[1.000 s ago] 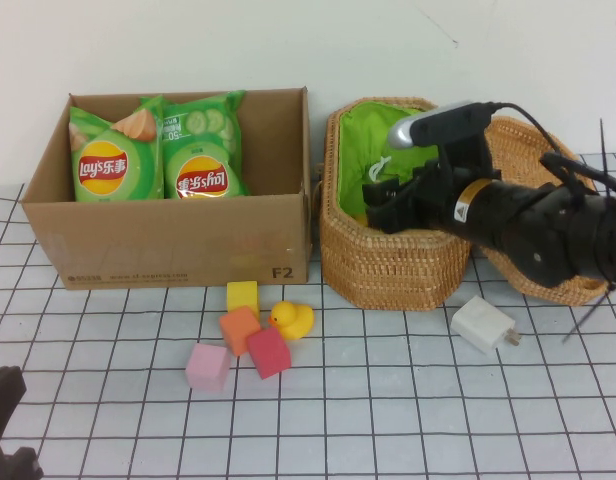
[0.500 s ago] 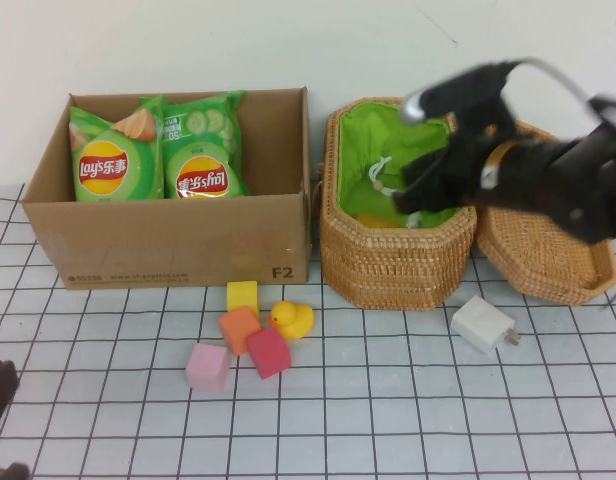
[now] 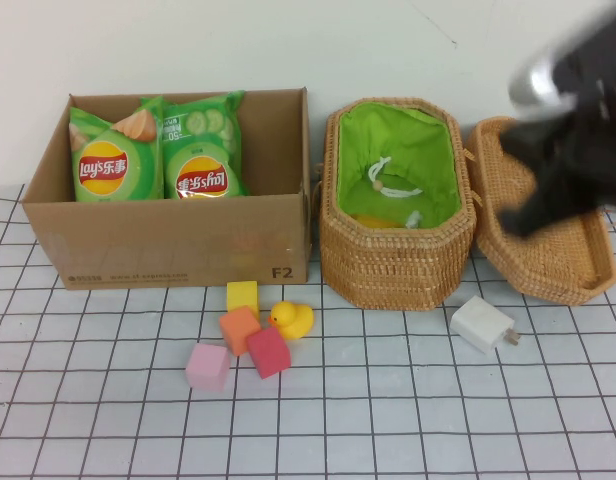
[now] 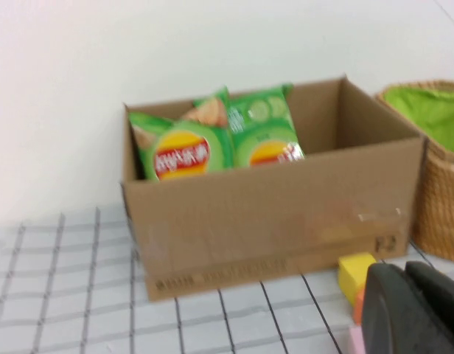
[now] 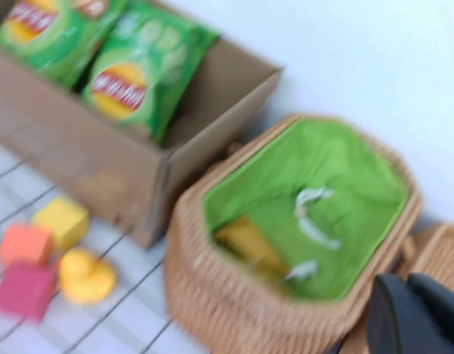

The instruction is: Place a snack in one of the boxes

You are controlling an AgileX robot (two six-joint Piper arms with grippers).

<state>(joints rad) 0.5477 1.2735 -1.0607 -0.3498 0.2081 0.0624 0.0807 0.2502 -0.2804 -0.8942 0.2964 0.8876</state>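
Note:
A yellow snack (image 3: 374, 218) (image 5: 245, 240) lies at the bottom of the green-lined wicker basket (image 3: 388, 265) (image 5: 234, 295). Two green Lay's chip bags (image 3: 153, 150) (image 4: 216, 136) stand in the cardboard box (image 3: 168, 240) (image 4: 271, 214). My right gripper (image 3: 533, 215) (image 5: 417, 317), blurred, hovers up and to the right of the basket, over its lid (image 3: 558, 270). It is shut and holds nothing. My left gripper (image 4: 415, 310) is shut and empty, high over the table in front of the cardboard box, near the yellow block (image 4: 356, 273). It is out of the high view.
Yellow (image 3: 242, 296), orange (image 3: 239, 329), red (image 3: 269, 352) and pink (image 3: 208, 367) blocks and a rubber duck (image 3: 292, 320) lie in front of the box. A white charger (image 3: 484, 324) sits in front of the basket and lid.
My right arm has pulled away from over the basket, up and to the right, and its gripper has shut empty. My left arm has slipped out of the high view's lower left corner.

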